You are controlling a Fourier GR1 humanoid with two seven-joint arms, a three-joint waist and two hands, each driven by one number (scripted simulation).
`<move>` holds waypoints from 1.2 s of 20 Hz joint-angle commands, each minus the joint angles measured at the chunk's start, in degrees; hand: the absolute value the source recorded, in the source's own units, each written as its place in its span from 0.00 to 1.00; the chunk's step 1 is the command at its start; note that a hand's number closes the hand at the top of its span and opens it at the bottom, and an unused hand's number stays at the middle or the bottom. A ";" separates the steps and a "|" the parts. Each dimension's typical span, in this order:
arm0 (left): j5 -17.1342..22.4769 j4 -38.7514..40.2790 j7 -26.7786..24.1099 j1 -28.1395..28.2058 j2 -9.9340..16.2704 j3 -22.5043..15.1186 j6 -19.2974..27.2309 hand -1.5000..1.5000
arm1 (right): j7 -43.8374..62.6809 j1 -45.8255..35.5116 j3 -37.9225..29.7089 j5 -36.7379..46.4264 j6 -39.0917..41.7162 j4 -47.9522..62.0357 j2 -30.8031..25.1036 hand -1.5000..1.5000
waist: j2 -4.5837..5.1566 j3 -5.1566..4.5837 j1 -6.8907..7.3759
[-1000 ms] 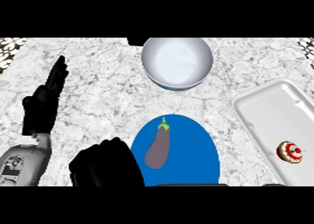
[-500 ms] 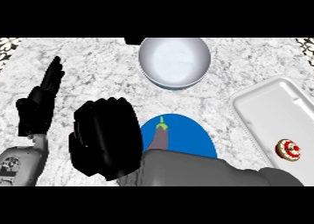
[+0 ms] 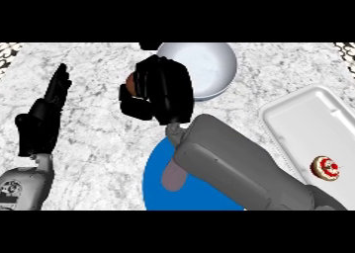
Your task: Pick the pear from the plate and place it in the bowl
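head view: right robot hand (image 3: pixel 164 94) has moved up from the near edge of the blue plate (image 3: pixel 154 180) in the last second and now sits just left of the white bowl (image 3: pixel 209 66), fingers curled around something reddish-brown (image 3: pixel 126 85) showing at its left edge. can't tell what that is. the purple-brown item on the plate reads as an eggplant (image 3: pixel 172 175), not a pear, and it lies there partly hidden under the grey forearm. so my read is the task object is lifted, and whatever is in the hand needs a short shift right to clear the bowl rim. left robot hand (image 3: pixel 45 116) rests open, fingers up, at the left of the table (image 3: pixel 100 143). white tray (image 3: pixel 319 133) at right holds a small red-and-white pastry (image 3: pixel 326 167).
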 commanded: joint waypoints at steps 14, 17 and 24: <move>-0.14 -0.09 -0.64 -1.36 0.14 0.38 -2.24 0.50 | -28.74 -9.53 -15.56 1.60 -6.28 43.21 -5.93 1.00 | 1.15 0.03 2.72; -1.26 0.56 -1.81 0.01 -1.93 -1.30 -1.16 0.50 | -33.95 -8.59 -19.91 -2.79 -5.98 46.02 -5.91 1.00 | 1.43 0.08 3.09; -0.39 0.01 1.44 -5.17 -0.72 -0.05 -2.27 0.50 | -44.96 -6.19 -27.27 -11.25 2.21 49.38 -4.23 0.00 | 2.10 0.21 3.73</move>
